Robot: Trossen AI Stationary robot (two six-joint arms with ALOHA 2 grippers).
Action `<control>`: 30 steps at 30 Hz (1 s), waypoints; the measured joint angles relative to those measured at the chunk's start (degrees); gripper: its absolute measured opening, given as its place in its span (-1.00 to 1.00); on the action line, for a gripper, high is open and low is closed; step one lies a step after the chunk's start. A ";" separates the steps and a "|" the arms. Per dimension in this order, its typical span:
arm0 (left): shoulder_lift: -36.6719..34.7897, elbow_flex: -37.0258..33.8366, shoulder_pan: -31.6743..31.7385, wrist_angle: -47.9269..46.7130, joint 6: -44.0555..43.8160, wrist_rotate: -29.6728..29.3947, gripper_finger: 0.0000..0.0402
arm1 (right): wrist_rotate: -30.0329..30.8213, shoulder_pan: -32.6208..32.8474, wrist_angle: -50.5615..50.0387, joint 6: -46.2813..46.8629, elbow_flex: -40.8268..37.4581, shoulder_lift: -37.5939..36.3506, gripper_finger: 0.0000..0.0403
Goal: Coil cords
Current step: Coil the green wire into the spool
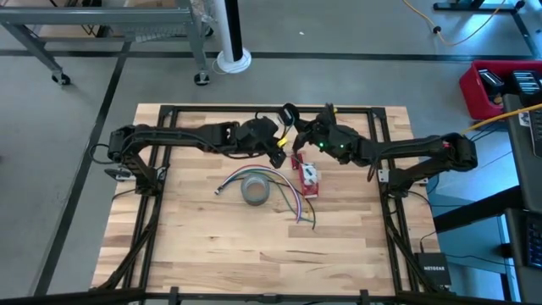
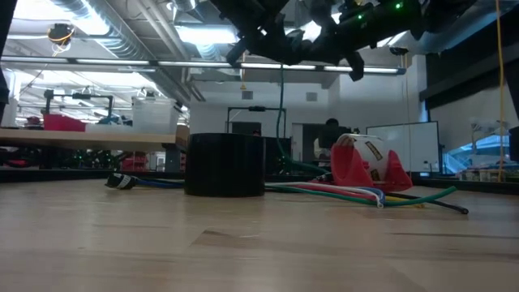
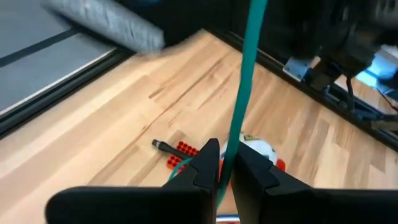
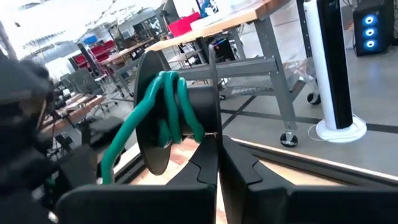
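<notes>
While the left jaws (image 3: 226, 163) pinch the green cord (image 3: 244, 93) running up from between them and the right jaws (image 4: 217, 152), closed, grip a half-wound spool (image 4: 186, 112), slack could slip the loops off.

Overhead view straight down on table (image 1: 203, 237), low view level across it, both sharing tape roll (image 1: 256, 190), wrist views close-up.

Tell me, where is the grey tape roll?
In the high view the tape roll sits mid-table, just left of the red dispenser, among loose cords.
</notes>
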 joint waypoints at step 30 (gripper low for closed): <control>2.34 0.00 -0.67 1.40 2.22 -3.56 -0.99 | -4.28 -0.02 1.42 0.24 0.00 -3.13 -0.99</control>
